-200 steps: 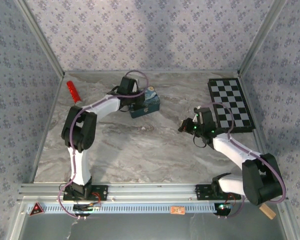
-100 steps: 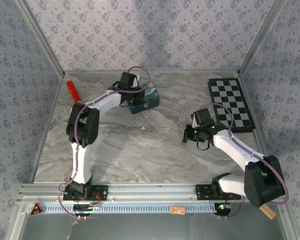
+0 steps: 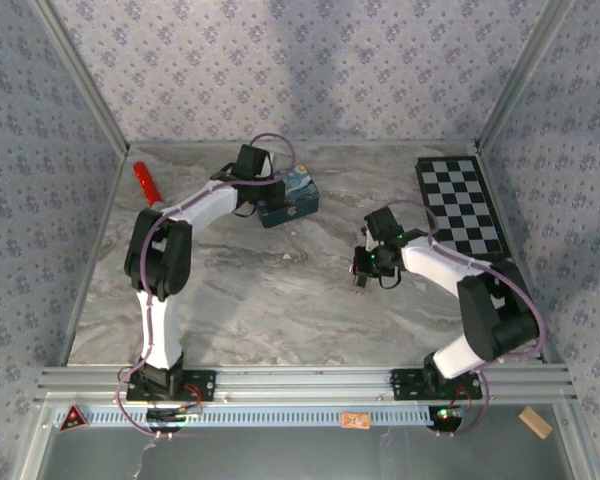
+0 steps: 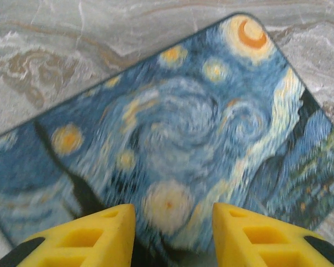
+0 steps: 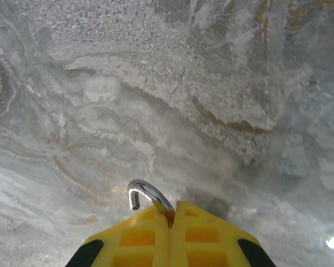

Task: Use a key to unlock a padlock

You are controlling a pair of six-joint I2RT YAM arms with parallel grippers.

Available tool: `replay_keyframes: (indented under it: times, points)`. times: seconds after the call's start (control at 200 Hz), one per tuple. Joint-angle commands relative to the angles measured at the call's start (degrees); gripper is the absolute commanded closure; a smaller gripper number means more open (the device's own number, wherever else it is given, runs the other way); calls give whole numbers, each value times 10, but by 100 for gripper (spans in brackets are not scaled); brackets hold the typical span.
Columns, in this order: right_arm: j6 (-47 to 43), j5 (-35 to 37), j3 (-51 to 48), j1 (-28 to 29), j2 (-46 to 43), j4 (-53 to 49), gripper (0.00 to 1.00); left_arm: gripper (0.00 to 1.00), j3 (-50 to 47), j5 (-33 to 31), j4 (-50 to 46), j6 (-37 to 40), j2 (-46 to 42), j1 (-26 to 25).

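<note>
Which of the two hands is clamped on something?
The right hand, closed tight on the padlock, its silver shackle poking out. The left hand hangs with jaws apart over the blue painted tin.

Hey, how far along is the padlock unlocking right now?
Done: the right gripper is shut on the padlock, its silver shackle poking out of the grip. In hand: the left gripper hangs part open above the blue painted tin, gripping nothing. Left: setting the open padlock down on the table; neither gripper appears to hold a key. The shackle is not latched.
</note>
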Motion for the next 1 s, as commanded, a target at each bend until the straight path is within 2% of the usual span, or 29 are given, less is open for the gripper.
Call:
replay_keyframes:
  times: [0.0, 0.375, 0.665, 0.775, 0.86, 0.995]
  points:
    - [-18, -3, 19, 5, 27, 1, 100, 59, -40, -6, 0, -6, -74, 4]
    - [-40, 8, 32, 16, 72, 9, 99, 54, -237, -34, 120, 2, -241, 7]
    - [-48, 36, 27, 22, 48, 4, 74, 49, -373, -43, 202, -7, -354, 25]
    - [-55, 66, 38, 25, 26, -26, 57, 46, -421, -37, 235, -4, -387, 30]
    - [-66, 91, 41, 28, -11, -45, 46, 43, -453, -40, 249, -5, -415, 35]
    - [-66, 138, 39, 28, -103, -70, 36, 40, -480, -41, 239, -4, -464, 46]
